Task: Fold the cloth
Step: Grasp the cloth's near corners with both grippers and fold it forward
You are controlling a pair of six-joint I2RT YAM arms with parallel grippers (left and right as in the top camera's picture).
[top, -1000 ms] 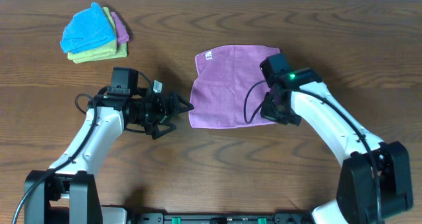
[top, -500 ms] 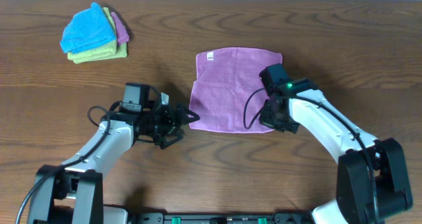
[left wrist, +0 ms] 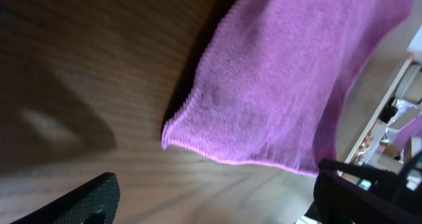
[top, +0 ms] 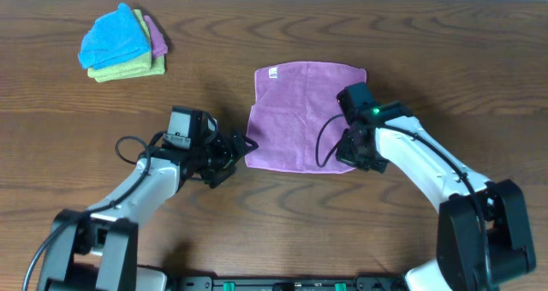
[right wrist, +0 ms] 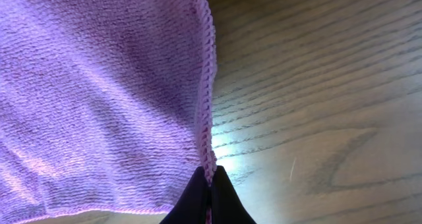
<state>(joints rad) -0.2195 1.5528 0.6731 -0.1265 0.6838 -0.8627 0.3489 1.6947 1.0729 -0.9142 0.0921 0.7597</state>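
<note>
Just cloth (top: 295,111), white tag (top: 271,72) (illegible).

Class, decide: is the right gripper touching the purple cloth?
Touching. The right wrist view shows the right gripper with its fingertips closed, pinching the stitched edge of the cloth.

Bright, even light; blurry left-wrist view.

A corner of the lilac cloth (left wrist: 277,85) is seen lying on the wooden table (left wrist: 72,59), with a shadow cast beside its edge. The left gripper (left wrist: 217,192) is held wide, its black fingers (left wrist: 82,199) kept apart from that corner.
</note>
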